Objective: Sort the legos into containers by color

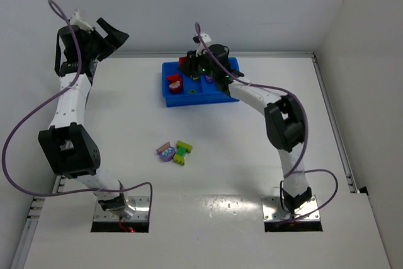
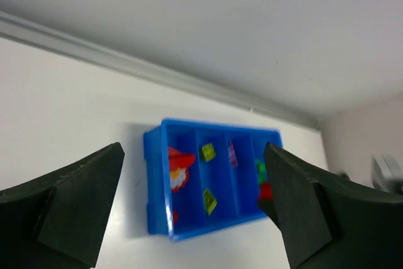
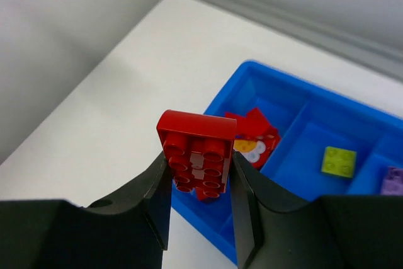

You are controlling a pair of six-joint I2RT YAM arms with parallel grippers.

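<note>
My right gripper is shut on a red lego, studs-side hollow facing the camera, above the left end of the blue tray. Under it, the left-end container holds red legos; the one beside it has a yellow-green lego, and a purple one lies further right. My left gripper is open, high at the far left, looking down on the tray. A purple lego and a yellow-green and green cluster lie loose on the table.
From the left wrist, the right-end container shows a green lego; the red piece by it is the one in my right gripper, partly behind my finger. The back wall rail runs just beyond the tray. The right arm stretches over the tray's right side.
</note>
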